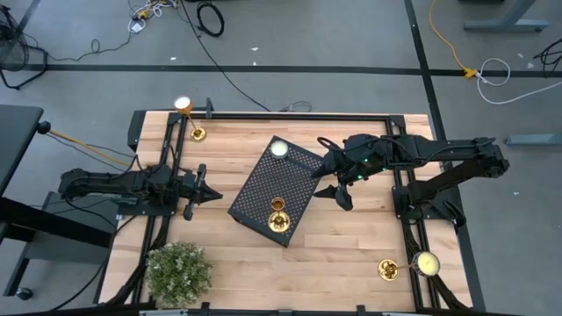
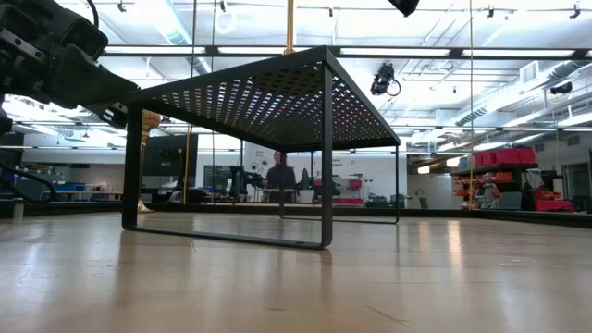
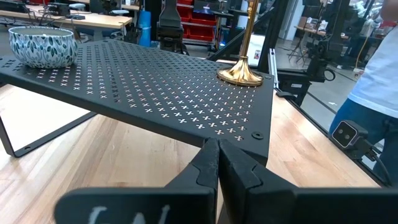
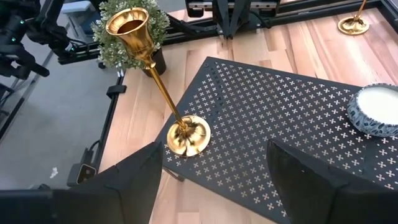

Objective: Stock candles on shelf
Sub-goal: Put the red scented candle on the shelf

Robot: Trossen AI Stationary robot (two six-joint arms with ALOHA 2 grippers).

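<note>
From overhead, the shelf (image 1: 279, 190) holds one candle (image 1: 277, 217) toward 6 o'clock; the right gripper (image 1: 342, 186), jaws wide and empty, hovers at its 3 o'clock edge and should back off level; the left gripper (image 1: 211, 194) waits shut. Both wrist views show the candle upright

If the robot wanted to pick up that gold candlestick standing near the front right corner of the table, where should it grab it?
Probably mid-stem, coming in level from the side. The candlestick appears to stand upright on the table, with a wide brass base at one end and a pale round top at the other. The thin stem between them is the slimmest part, exposed from the side.
</note>
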